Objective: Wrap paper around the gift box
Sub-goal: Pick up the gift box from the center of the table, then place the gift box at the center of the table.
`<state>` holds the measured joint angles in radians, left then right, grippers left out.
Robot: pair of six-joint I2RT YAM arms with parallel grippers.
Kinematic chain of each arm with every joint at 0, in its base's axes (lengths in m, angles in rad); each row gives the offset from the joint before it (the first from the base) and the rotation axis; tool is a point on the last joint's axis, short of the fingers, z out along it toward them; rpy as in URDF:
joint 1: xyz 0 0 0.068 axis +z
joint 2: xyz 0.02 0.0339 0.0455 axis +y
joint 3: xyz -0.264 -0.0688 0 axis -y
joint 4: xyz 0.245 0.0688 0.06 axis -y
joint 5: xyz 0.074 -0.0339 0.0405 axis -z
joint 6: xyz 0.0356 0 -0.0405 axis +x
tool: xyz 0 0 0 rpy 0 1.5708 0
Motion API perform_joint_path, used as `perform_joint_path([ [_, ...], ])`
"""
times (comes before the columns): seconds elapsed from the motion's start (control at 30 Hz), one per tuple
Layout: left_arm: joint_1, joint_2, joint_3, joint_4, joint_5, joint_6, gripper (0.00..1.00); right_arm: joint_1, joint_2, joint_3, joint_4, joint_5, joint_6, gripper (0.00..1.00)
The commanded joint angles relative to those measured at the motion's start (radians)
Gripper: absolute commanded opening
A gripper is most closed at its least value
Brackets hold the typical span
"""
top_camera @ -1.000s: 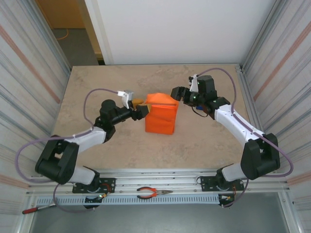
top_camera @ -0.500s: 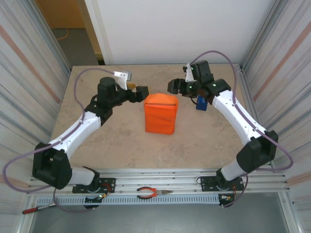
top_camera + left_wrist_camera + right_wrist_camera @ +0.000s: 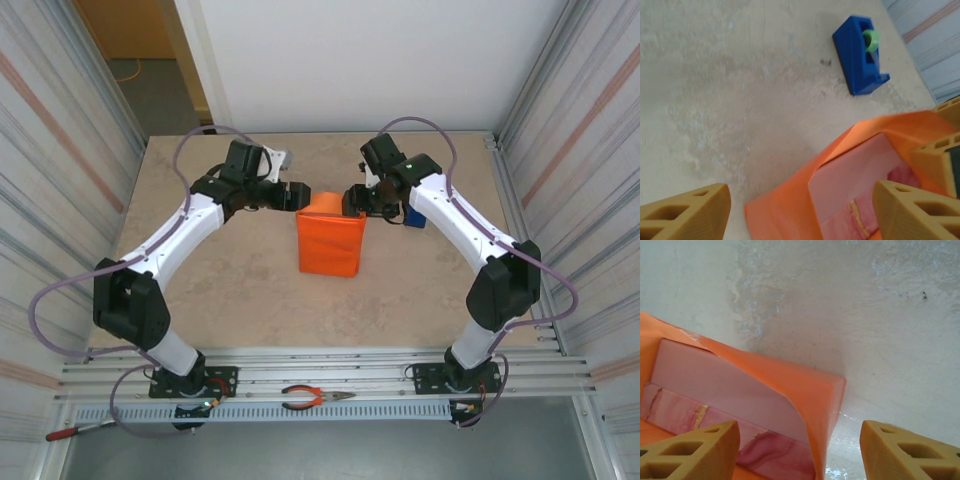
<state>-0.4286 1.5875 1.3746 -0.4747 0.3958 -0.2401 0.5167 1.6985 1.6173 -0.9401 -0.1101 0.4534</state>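
The gift box (image 3: pixel 330 243) stands mid-table with the orange paper (image 3: pixel 329 262) folded around it. At its far end the paper stands open, and the box's pale pink end face (image 3: pixel 860 175) (image 3: pixel 715 382) shows inside. My left gripper (image 3: pixel 299 197) hovers open at the far left corner, its tan fingers (image 3: pixel 687 212) spread wide over the paper flap (image 3: pixel 790 210). My right gripper (image 3: pixel 353 201) is open at the far right corner, straddling the paper's folded corner (image 3: pixel 820 390) without touching it. The right gripper's fingers (image 3: pixel 940 155) show at the edge of the left wrist view.
A blue tape dispenser (image 3: pixel 860 55) (image 3: pixel 415 217) with a green roll sits on the beige table (image 3: pixel 200 290) right of the box, just behind the right arm. Pliers (image 3: pixel 315 398) lie on the front rail. Corrugated walls flank both sides.
Both arms have swung toward the box's far end. The left gripper went from the box's left side to its far left corner; the right gripper closed in on the far right corner.
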Motion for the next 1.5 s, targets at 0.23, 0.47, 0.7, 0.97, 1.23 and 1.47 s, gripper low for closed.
perform_joint_path([
  [0.23,-0.01,0.077,0.087,-0.07,0.088,0.04,0.1,-0.03,0.055,0.082,-0.016,-0.079,-0.015,0.1],
  [0.47,-0.01,0.081,0.191,-0.043,0.056,0.065,0.0,-0.044,0.066,0.186,-0.009,-0.121,-0.007,0.0],
  [0.7,-0.01,0.077,0.128,0.026,0.054,0.049,0.0,-0.058,0.054,0.095,0.069,-0.144,0.026,0.01],
  [0.97,0.029,0.033,-0.022,0.211,0.042,-0.01,0.27,-0.103,0.032,-0.042,0.172,-0.168,0.073,0.27],
  [1.23,0.076,-0.075,-0.096,0.35,-0.033,-0.017,0.98,-0.118,-0.028,-0.053,0.215,-0.206,0.1,0.56],
  [1.47,0.141,-0.196,-0.219,0.533,-0.099,-0.062,0.99,-0.121,-0.086,-0.049,0.249,-0.218,0.116,0.85],
])
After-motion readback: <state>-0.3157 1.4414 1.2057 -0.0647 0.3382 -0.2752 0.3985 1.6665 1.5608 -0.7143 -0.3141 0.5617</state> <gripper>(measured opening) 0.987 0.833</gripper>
